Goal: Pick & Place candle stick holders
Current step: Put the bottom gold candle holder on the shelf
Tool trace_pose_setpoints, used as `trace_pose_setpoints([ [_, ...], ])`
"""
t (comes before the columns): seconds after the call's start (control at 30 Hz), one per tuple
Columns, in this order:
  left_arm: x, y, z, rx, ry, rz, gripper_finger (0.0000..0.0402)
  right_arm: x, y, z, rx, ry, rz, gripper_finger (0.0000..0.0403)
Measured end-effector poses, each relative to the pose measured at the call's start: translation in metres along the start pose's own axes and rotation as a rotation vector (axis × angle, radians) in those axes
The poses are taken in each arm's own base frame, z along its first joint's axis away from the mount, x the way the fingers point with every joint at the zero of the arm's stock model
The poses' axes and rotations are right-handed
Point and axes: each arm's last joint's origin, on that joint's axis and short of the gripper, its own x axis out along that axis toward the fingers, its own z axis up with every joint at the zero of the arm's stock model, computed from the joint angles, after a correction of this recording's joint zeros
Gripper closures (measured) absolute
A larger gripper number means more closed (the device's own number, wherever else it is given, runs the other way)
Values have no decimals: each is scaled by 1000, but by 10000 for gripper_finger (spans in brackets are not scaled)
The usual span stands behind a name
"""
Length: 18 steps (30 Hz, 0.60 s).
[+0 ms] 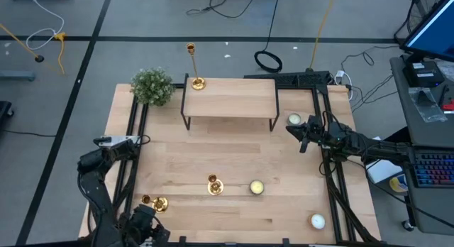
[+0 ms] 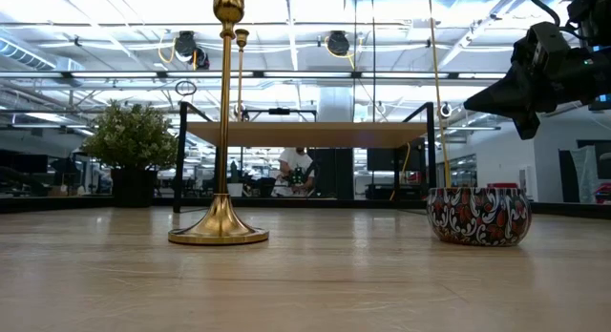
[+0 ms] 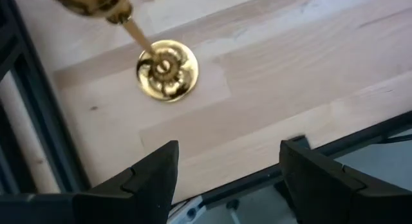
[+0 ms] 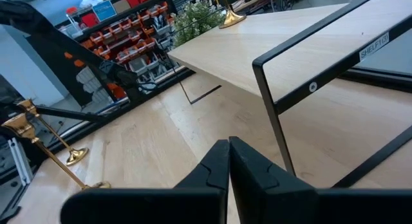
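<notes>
Left tool (image 3: 225,179): fingers apart, holding nothing, above the counter's (image 1: 234,151) near left corner.
Nearest candlestick (image 1: 159,203): upright just beside that tool.
Middle candlestick (image 1: 215,185): near centre, left of a tin candle (image 1: 257,187).
Far candlestick (image 1: 196,75): on the shelf's (image 1: 230,98) left end.
Right tool (image 4: 228,161): fingers together, empty, right of the shelf.

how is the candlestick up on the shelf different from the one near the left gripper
The candlestick on the shelf stands on the raised wooden shelf beside the plant; the candlestick near the left gripper stands on the table's near left corner, beside the open left gripper. Both are shiny gold, upright and unheld.
</notes>
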Motion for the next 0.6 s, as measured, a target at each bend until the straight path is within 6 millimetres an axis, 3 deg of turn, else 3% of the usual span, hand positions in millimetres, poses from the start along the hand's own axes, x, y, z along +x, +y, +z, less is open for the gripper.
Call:
trace_pose_setpoints([
  [0.4,-1,3,-3,75,-14,-20,133,0,0,0,0,0,0,399],
  [0.6,-5,14,-13,119,-14,-34,133,0,0,0,0,0,0,399],
])
